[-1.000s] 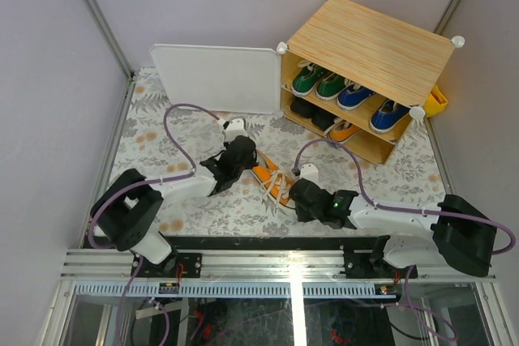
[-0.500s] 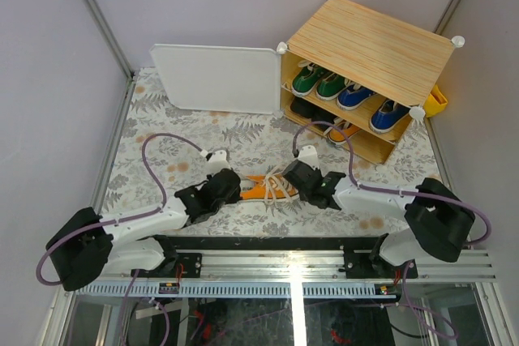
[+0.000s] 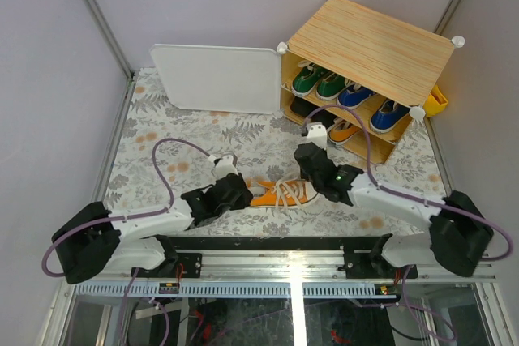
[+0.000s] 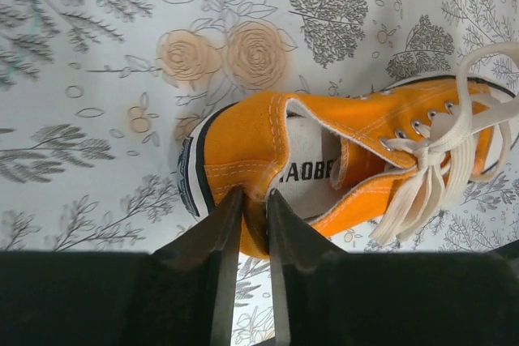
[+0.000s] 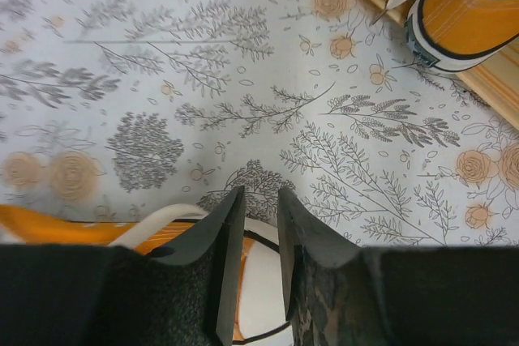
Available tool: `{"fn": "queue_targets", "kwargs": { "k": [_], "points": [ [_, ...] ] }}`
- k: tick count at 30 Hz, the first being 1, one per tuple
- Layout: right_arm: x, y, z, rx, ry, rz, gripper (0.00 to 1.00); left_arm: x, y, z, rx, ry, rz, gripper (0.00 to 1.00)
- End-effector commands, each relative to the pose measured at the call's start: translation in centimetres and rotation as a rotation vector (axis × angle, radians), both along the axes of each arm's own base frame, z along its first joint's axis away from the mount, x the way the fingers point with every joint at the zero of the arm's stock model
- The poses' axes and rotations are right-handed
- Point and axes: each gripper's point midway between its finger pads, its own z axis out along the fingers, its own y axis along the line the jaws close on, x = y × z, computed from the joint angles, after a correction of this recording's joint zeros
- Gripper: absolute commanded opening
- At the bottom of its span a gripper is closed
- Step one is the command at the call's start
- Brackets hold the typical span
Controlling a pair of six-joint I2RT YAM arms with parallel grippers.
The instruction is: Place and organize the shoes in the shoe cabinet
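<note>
An orange sneaker (image 3: 282, 194) with white laces lies on the floral table, toe to the right. My left gripper (image 3: 240, 193) is shut on its heel rim (image 4: 253, 196); the fingers pinch the orange heel wall (image 4: 243, 160). My right gripper (image 3: 313, 174) hovers over the toe (image 5: 259, 196), its jaws nearly together with nothing between them and the white toe cap (image 5: 263, 281) below. The shoe cabinet (image 3: 369, 46) stands at the back right with its white door (image 3: 215, 79) swung open. It holds green shoes (image 3: 320, 80), blue shoes (image 3: 371, 106), black shoes (image 3: 312, 111) and a second orange shoe (image 3: 345, 131).
A yellow object (image 3: 436, 101) sticks out behind the cabinet's right side. In the right wrist view the cabinet's lower wooden shelf edge (image 5: 478, 87) and the stored orange shoe (image 5: 474, 10) lie at the upper right. White walls and metal posts close in the table.
The right gripper has come off the laces and moved up and back, over the toe. The left gripper, still on the heel, has shifted toward the front.
</note>
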Motion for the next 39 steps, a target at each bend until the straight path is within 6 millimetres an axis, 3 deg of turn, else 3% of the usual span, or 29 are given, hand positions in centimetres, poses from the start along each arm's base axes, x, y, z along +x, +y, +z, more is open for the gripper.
{"fn": "queue_targets", "kwargs": {
  "k": [1, 5, 10, 14, 19, 24, 29, 34, 39],
  "points": [
    [-1.4, -0.5, 2.4, 0.113, -0.021, 0.007, 0.31, -3.9, -5.0, -0.9, -0.118, 0.149, -0.198, 0.19],
    [-4.1, -1.3, 2.8, 0.188, 0.032, 0.019, 0.33, -3.6, -7.5, -0.6, -0.132, 0.172, -0.194, 0.24],
    [-8.6, -0.4, 1.4, 0.257, 0.133, 0.120, 0.30, -2.9, -8.7, -1.4, -0.136, 0.195, -0.149, 0.26],
    [-11.7, 0.3, -1.3, 0.204, 0.237, 0.162, 0.28, -2.8, -9.4, -2.1, -0.136, 0.216, -0.156, 0.25],
    [-13.0, -0.1, -4.6, 0.193, 0.335, 0.095, 0.28, -3.2, -10.1, -1.5, -0.153, 0.218, -0.176, 0.24],
    [-12.4, -1.7, -5.6, 0.176, 0.304, -0.021, 0.28, -3.4, -10.2, -1.0, -0.149, 0.208, -0.196, 0.24],
    [-10.1, -4.3, -5.9, 0.042, 0.197, -0.145, 0.30, -4.6, -11.4, -0.3, -0.184, 0.218, -0.255, 0.24],
    [-6.8, -5.6, -5.4, -0.009, 0.106, -0.243, 0.30, -6.5, -13.3, 0.6, -0.220, 0.221, -0.338, 0.24],
    [-3.4, -7.0, -4.7, -0.007, 0.055, -0.284, 0.30, -7.0, -12.8, 1.8, -0.200, 0.196, -0.360, 0.30]
  ]
}}
